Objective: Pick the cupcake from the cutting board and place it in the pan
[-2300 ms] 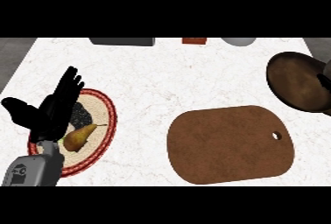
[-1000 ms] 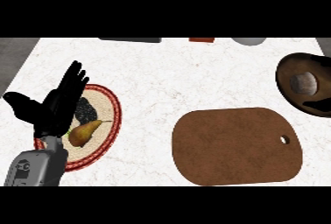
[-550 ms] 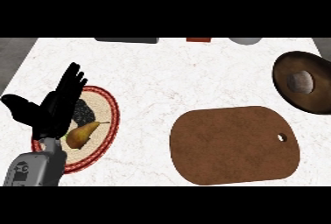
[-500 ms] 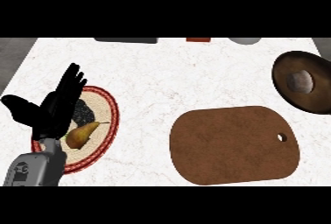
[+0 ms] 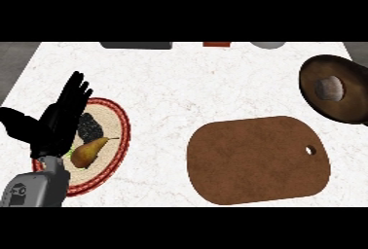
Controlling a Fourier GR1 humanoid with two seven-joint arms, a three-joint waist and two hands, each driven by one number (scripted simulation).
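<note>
Little has shifted on the bench (image 5: 179, 92) in two seconds: the left robot hand (image 5: 57, 121) stays open, fingers straight, over the plate (image 5: 119, 146) with the pear (image 5: 87, 151). The cupcake (image 5: 329, 88) already sits in the pan (image 5: 345, 109), the cutting board (image 5: 259, 158) bare, so placing looks done; the right robot hand is out of view and the pan is cut off at the edge

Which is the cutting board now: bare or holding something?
Bare: the cutting board shows only its brown top. A small round thing sits in the pan.
</note>
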